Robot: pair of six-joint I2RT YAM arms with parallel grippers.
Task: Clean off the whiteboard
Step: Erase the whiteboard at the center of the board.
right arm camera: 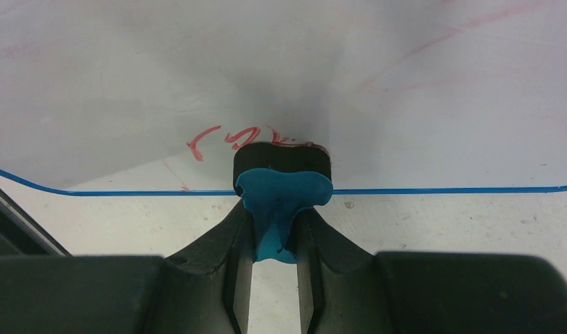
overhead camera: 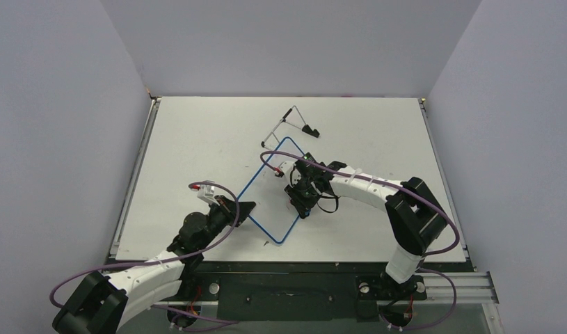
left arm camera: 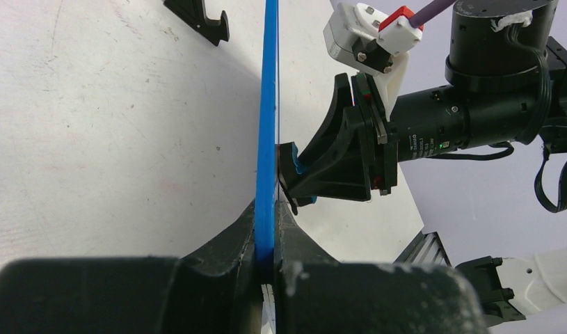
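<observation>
Whiteboard (overhead camera: 270, 191) is clamped steady in my left jaws so my right jaws, holding the eraser (right arm camera: 284, 189), can rub red marks (right arm camera: 228, 138).

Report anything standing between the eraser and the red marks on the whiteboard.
Nothing visible does. The right gripper holds the eraser with its pad against the whiteboard, directly beside the red marks. The left gripper clamps the board's edge, away from them.

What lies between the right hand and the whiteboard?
A blue eraser, pinched in the right hand and pressed against the whiteboard beside red marks. The right wrist view shows it best.
</observation>
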